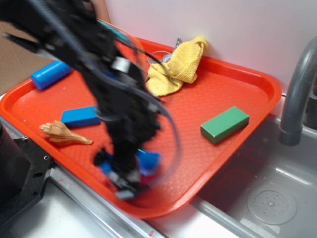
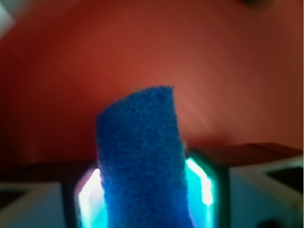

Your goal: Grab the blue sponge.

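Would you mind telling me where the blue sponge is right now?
The blue sponge sits between the claw's fingers in the wrist view; in the exterior view it is at the red tray's near edge, right of the seashell.

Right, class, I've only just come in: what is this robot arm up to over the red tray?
The black robot arm's gripper is down at the near edge of the red plastic tray, its jaws either side of the fuzzy blue rectangular sponge. The wrist view shows the sponge filling the gap between the jaws, though blur hides how firmly it is held. A green block, a yellow cloth and a smooth blue block lie untouched.
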Robot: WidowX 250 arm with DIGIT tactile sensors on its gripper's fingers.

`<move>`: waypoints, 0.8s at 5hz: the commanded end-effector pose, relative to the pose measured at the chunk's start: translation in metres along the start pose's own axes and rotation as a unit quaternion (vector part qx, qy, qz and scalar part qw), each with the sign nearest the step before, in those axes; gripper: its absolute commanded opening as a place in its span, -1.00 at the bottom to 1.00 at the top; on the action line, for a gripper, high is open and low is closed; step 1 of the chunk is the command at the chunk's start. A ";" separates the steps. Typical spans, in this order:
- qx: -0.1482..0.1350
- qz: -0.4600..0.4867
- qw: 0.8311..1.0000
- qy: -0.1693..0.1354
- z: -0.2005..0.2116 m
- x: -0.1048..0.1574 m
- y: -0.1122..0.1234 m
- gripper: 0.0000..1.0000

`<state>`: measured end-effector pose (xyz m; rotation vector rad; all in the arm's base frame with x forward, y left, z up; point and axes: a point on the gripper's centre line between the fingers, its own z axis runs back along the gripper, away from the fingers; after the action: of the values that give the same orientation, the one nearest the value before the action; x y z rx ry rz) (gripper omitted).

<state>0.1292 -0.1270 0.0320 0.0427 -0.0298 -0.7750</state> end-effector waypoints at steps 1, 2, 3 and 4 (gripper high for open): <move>-0.012 0.201 0.979 -0.023 0.089 -0.047 0.045 -1.00; -0.001 0.320 0.947 -0.013 0.115 -0.053 0.071 -1.00; 0.017 0.386 0.922 -0.006 0.126 -0.048 0.095 -1.00; 0.030 0.432 0.901 -0.015 0.136 -0.044 0.126 -1.00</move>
<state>0.1908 0.0002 0.1640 0.0719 -0.0489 0.1023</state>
